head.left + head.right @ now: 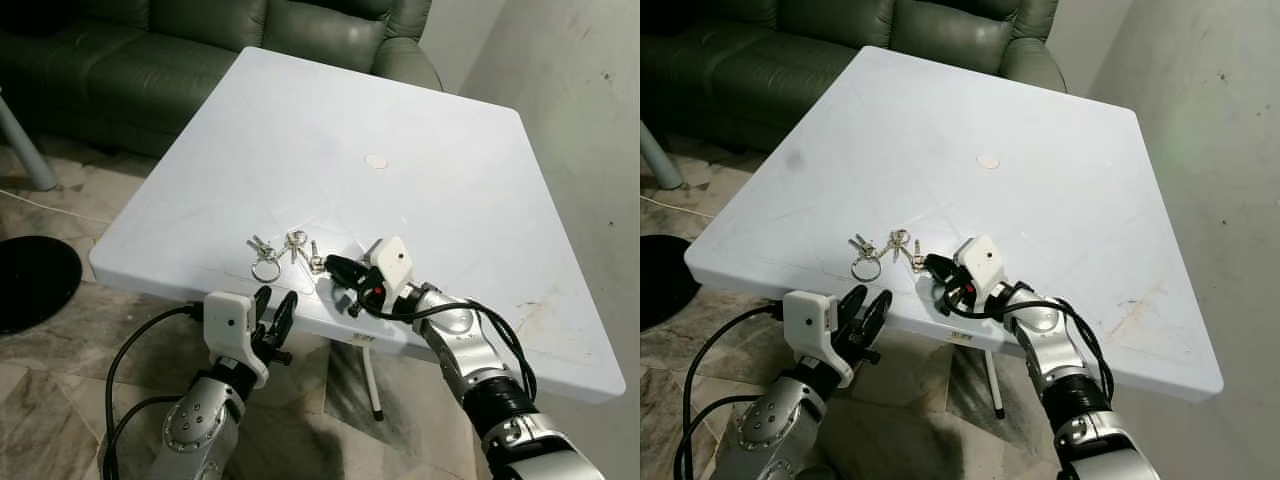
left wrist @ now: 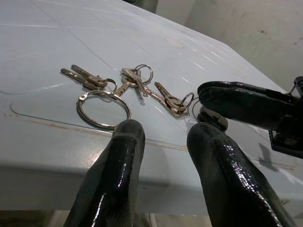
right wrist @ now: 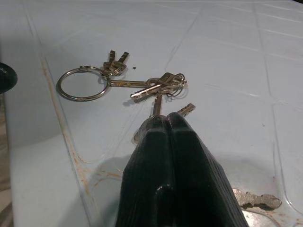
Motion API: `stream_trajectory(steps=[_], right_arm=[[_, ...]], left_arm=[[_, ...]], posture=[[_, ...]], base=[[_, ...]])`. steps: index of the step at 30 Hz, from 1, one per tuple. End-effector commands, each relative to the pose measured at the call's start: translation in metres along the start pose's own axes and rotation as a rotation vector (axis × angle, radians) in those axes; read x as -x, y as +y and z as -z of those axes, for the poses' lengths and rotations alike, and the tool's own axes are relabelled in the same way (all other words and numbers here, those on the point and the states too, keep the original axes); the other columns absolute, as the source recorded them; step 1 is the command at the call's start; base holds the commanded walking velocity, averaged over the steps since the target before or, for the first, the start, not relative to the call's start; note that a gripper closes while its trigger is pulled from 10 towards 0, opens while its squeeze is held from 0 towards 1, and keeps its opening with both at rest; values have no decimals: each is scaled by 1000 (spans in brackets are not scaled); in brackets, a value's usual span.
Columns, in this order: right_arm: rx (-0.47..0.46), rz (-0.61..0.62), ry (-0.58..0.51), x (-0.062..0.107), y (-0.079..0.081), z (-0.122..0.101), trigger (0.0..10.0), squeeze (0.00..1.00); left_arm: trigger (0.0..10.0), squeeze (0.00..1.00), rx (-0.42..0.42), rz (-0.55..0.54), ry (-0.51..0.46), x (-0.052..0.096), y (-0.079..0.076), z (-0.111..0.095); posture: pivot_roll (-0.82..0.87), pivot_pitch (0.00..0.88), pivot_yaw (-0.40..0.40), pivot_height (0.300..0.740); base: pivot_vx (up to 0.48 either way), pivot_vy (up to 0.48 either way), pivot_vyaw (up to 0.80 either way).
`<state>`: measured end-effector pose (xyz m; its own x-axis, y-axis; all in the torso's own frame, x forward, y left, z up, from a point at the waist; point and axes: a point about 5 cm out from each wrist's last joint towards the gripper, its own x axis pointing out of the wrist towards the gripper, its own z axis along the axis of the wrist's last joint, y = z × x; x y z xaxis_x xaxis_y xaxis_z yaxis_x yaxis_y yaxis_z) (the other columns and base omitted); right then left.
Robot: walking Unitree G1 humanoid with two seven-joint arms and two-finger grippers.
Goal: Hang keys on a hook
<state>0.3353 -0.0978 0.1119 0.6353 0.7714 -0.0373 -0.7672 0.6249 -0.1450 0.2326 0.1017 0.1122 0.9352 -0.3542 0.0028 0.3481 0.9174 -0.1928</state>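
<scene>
Right wrist view: right gripper (image 3: pixel 163 124) fingers pressed together at keys (image 3: pixel 158 85)

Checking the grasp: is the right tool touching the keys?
Touching. In the right wrist view the right tool, fingers pressed together, covers the near end of the keys lying on the table, with no gap visible.

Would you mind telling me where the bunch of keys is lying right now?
The keys lie on the white table near its front edge, just ahead of the left gripper, with the right gripper at the bunch's right end.
</scene>
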Motion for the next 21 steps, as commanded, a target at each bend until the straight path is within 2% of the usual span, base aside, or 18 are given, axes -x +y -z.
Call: stream_trajectory(steps=[1, 2, 3, 5, 6, 10, 12, 15, 16, 18, 19, 20, 21], right_arm=[[-46, 29, -33, 4, -7, -3, 0, 0], [-63, 36, -39, 3, -8, -4, 0, 0], [-154, 52, -60, 2, -11, -6, 0, 0], [-186, 55, -71, 2, -13, -7, 0, 0], [-234, 111, -109, 1, -19, -13, 0, 0], [-327, 227, -213, 2, -35, -29, 0, 0], [-349, 281, -268, 5, -41, -37, 0, 0], [-349, 437, -351, 15, -56, -52, 0, 0], [-349, 437, -351, 15, -56, -52, 0, 0], [-312, 522, -414, 28, -60, -62, 0, 0], [-297, 549, -423, 32, -61, -63, 588, 0], [-270, 589, -420, 37, -61, -65, 7412, 0], [-270, 589, -420, 37, -61, -65, 7412, 0]], left_arm=[[10000, 0, 8, -5, -7, -1, -3, -2], [10000, 0, 9, -6, -8, -1, -3, -2], [10000, 0, 12, -10, -11, -2, -2, -2], [10000, 0, 13, -13, -13, -2, -2, -2], [10000, 0, 21, -26, -18, -4, -1, -3], [10000, 0, 39, -64, -27, -11, 4, -6], [10000, 0, 43, -86, -29, -15, 7, -6], [10000, 0, 40, -115, -41, -27, 13, -12], [10000, 0, 40, -115, -41, -27, 13, -12], [10000, 0, 31, -131, -54, -42, 18, -20], [10000, 0, 32, -135, -62, -47, 20, -23], [10000, 0, 29, -132, -76, -53, 22, -29], [10000, 0, 29, -132, -76, -53, 22, -29]], posture=[[295, 144, -181, 740], [294, 144, -181, 740], [294, 144, -181, 740], [294, 141, -181, 740], [290, 136, -180, 740], [285, 128, -175, 740], [276, 116, -166, 740], [264, 100, -155, 740], [264, 100, -155, 740], [246, 78, -140, 740], [239, 70, -134, 740], [226, 58, -125, 740], [226, 58, -125, 740]], base=[[0, 0, 0], [0, 0, 0], [0, 0, 0], [0, 0, 0], [0, 0, 0], [0, 0, 0], [0, 0, 0], [0, 0, 0], [0, 0, 0], [0, 0, 0], [0, 0, 0], [0, 0, 0], [0, 0, 0]])
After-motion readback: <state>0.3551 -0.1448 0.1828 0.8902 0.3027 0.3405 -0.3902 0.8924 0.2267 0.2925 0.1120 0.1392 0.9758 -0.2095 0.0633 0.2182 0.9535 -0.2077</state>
